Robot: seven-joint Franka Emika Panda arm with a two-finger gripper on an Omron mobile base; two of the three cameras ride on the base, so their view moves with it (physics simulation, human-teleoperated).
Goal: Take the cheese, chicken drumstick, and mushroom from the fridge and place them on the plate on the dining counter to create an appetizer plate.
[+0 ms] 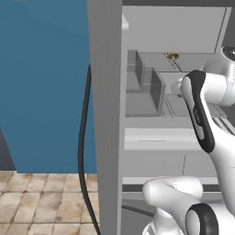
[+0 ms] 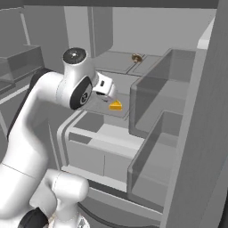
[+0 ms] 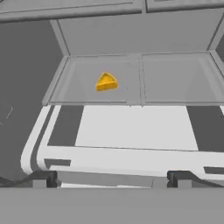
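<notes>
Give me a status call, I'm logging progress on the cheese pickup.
Hand open, empty, short of the shelf. Cheese sits alone on the fridge shelf ahead. Mushroom on shelf above. Nothing between hand and cheese.

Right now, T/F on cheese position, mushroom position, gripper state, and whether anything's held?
1. The cheese lies on a fridge shelf. True.
2. The gripper is shut on the cheese. False: the jaws are open and empty, short of the cheese.
3. The mushroom sits on a higher shelf, farther back than the cheese. True.
4. The cheese is lying in a door bin. False: it rests on the shelf inside the fridge.
</notes>
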